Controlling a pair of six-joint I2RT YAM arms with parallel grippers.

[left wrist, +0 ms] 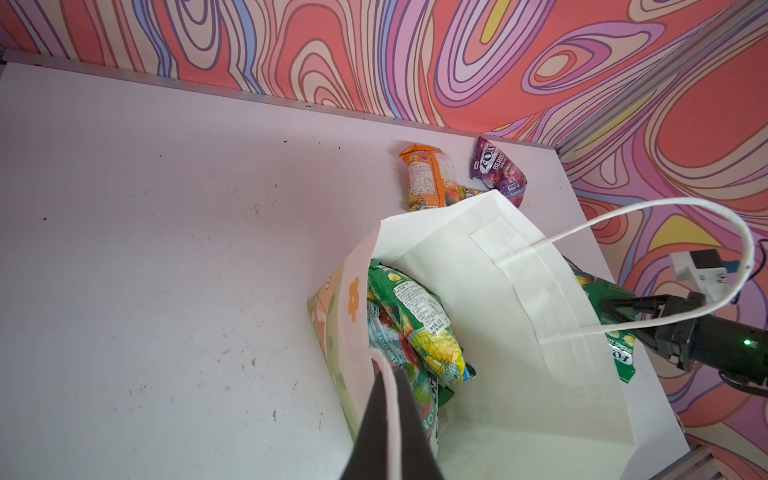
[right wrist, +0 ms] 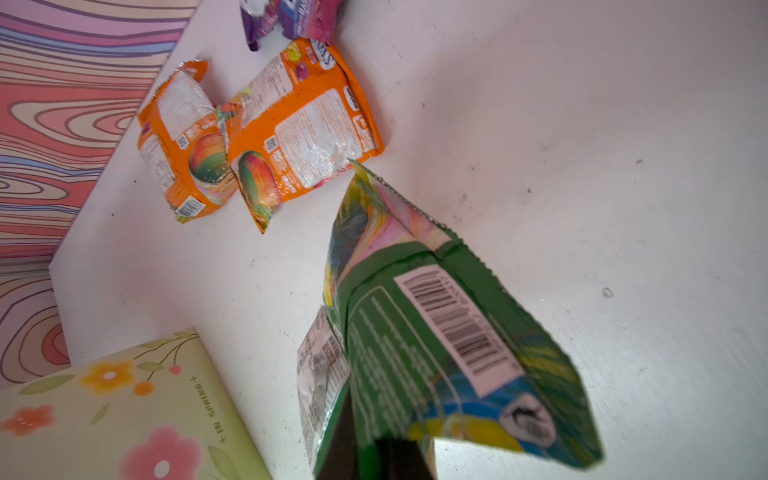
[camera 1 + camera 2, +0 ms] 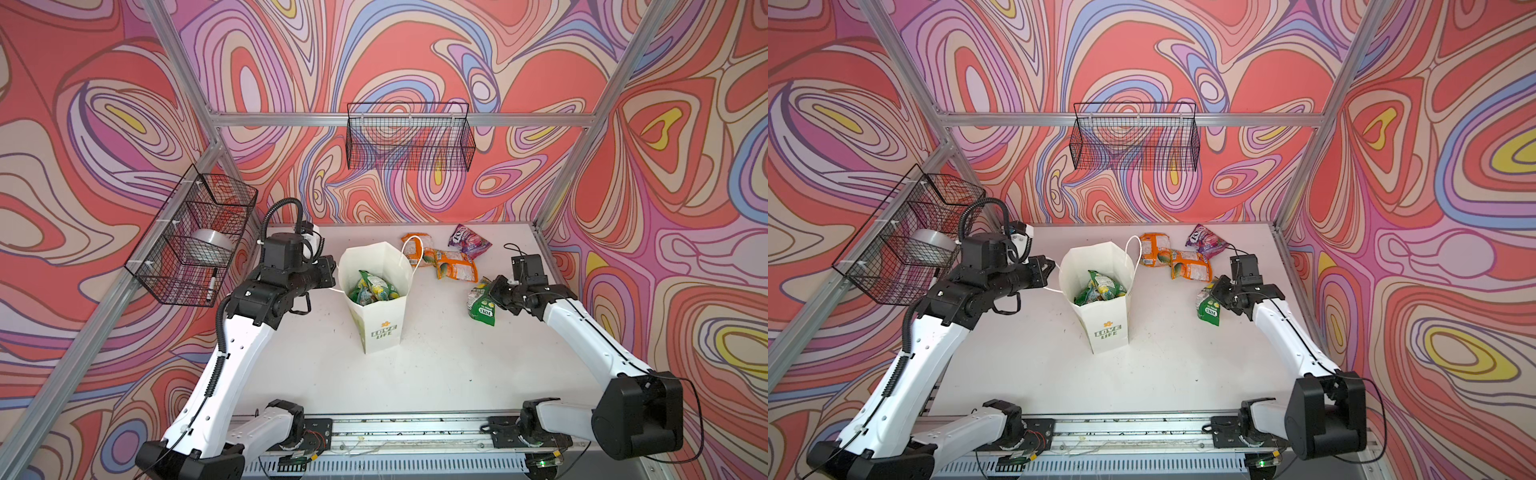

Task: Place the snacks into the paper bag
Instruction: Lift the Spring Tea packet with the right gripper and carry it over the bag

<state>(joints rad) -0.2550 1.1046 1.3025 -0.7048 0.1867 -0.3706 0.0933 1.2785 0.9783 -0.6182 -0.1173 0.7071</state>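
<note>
The left claw [image 3: 332, 272] clamps one cord handle of the paper bag [image 3: 380, 332], upright on the surface [image 3: 436, 374] (green snacks [image 3: 374, 291] already inside). The right claw [image 3: 494, 291] pinches a green pouch [image 3: 482, 309] to the bag's right, and the bag's other cord handle [image 1: 681, 200] arches between. Two orange pouches [image 3: 455, 270] and a purple pouch [image 3: 469, 242] lie behind.

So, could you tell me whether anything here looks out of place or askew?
Nothing looks spilled or torn. The paper bag stands upright, held at one side by the left gripper. Beyond it, two orange pouches overlap untidily beside a purple pouch, and the right gripper holds a green pouch off to the side.
</note>
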